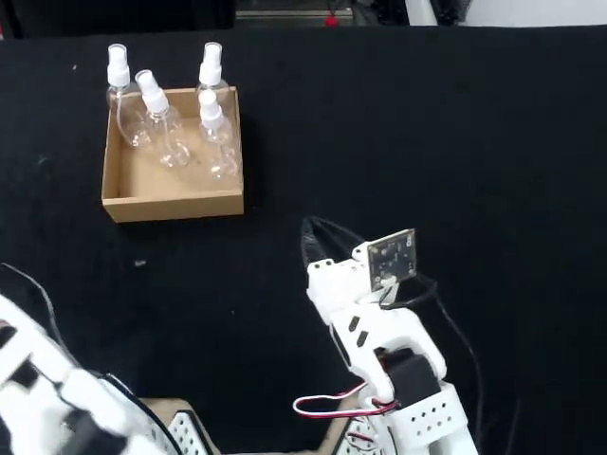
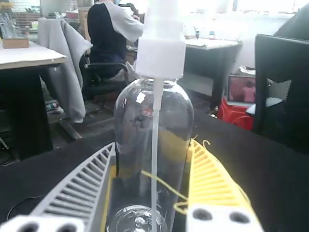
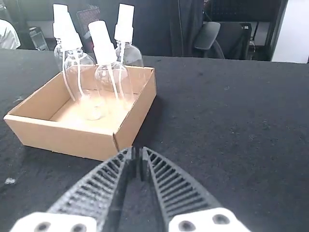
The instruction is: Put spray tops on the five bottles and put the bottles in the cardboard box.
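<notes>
The cardboard box [image 1: 171, 204] sits at the far left of the table and holds several clear bottles [image 1: 163, 128], each with a white spray top. Another clear bottle [image 2: 154, 121] with a white spray top [image 2: 161, 43] stands upright in my left gripper [image 2: 152, 145], which is shut on it between the grey and yellow fingers. My left arm [image 1: 57, 398] is at the near left corner. My right gripper [image 3: 136, 152] is shut with nothing in it, low over the table and pointing at the box [image 3: 63, 135] and its bottles [image 3: 108, 77]. My right arm [image 1: 379, 341] is at the near middle.
Black cloth covers the table [image 1: 427, 142]. A red and white cable [image 1: 327, 403] loops at the right arm's base. Beyond the table's far edge stand chairs and desks [image 2: 29, 53].
</notes>
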You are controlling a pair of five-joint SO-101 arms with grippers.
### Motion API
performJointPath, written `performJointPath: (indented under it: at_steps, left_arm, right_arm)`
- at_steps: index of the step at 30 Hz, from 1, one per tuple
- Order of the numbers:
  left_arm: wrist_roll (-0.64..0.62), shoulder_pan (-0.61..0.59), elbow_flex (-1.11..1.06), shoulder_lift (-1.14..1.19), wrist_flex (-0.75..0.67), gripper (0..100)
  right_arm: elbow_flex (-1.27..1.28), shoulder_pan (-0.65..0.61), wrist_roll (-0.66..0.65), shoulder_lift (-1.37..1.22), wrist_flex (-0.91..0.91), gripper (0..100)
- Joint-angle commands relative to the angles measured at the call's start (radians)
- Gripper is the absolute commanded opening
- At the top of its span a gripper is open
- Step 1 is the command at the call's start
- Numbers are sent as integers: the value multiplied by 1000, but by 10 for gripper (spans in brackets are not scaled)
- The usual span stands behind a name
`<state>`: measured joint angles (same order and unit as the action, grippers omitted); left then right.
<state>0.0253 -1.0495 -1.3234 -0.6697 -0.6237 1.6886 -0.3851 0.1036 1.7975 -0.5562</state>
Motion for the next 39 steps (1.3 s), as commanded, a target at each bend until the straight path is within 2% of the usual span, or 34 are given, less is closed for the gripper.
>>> performJointPath:
  at_steps: [1, 4, 6, 11, 20, 39]
  left_arm:
    - [-6, -45, 124, 262, -308, 100]
    - [3, -51, 85, 462, -632, 30]
    - [3, -53, 82, 597, -795, 37]
    - [3, -53, 157, 888, -1051, 95]
    - [-3, -94, 314, 1212, -1077, 134]
    - [-5, -116, 334, 1405, -1079, 134]
  right_arm:
    - [-4, -6, -9, 85, -5, 15]
    - [-4, -6, -9, 85, -5, 15]
    - [-4, -6, -9, 85, -5, 15]
    - [-4, -6, -9, 85, -6, 15]
    - [-4, -5, -9, 85, -6, 15]
    - [-4, -5, -9, 85, -6, 15]
